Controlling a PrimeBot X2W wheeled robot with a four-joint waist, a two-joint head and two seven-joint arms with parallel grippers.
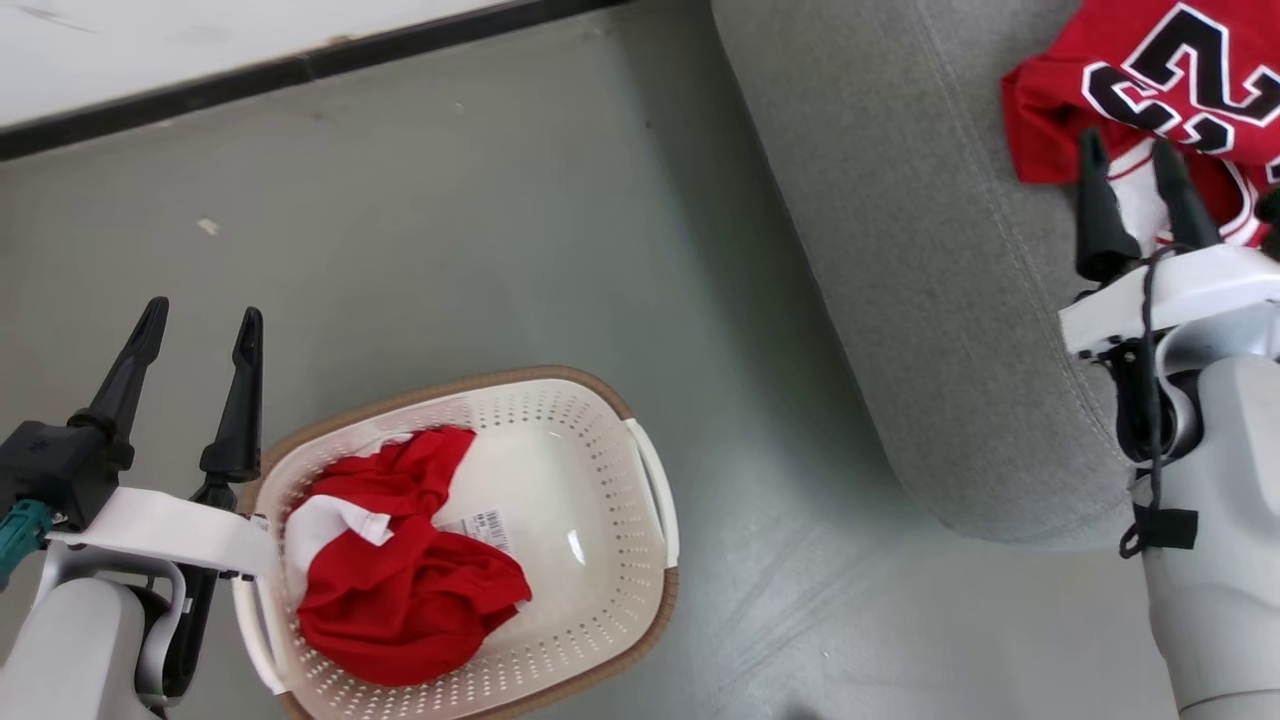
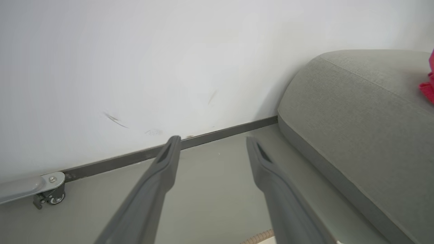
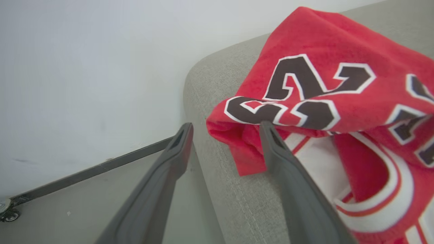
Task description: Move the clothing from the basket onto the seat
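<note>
— Two red garments by our count, one not yet moved. Starting at the left, our left fingers (image 1: 130, 360) are spread wide with nothing between them, over the floor (image 1: 500, 250) just beside the left end of the basket (image 1: 560, 400).

— We agree. From that wrist we look past them at the white wall (image 2: 135, 51), the dark skirting (image 2: 220, 132) and a small caster wheel (image 2: 51, 195) at the foot of the wall.

— Next comes the basket itself, standing on the floor, well apart from the seat (image 1: 900, 250). The crumpled red garment (image 1: 410, 600) lies in its left half, a white panel showing at the top of the heap. The right half of the basket's bottom is bare except for a small printed label (image 1: 485, 525) touching the cloth.

— Then a strip of bare floor, and the grey seat with its seam running along the rounded edge.

— On the seat, inside that seam, lies the red garment with the number 23 (image 1: 1160, 70), its white trim turned toward us.

— And our right fingers (image 1: 1098, 210) hover at that garment's near edge, parted wide and gripping nothing. From the right wrist, one finger shows against the floor and wall just outside the seat's edge and the other in front of the red cloth. We cannot tell whether it touches.
</note>
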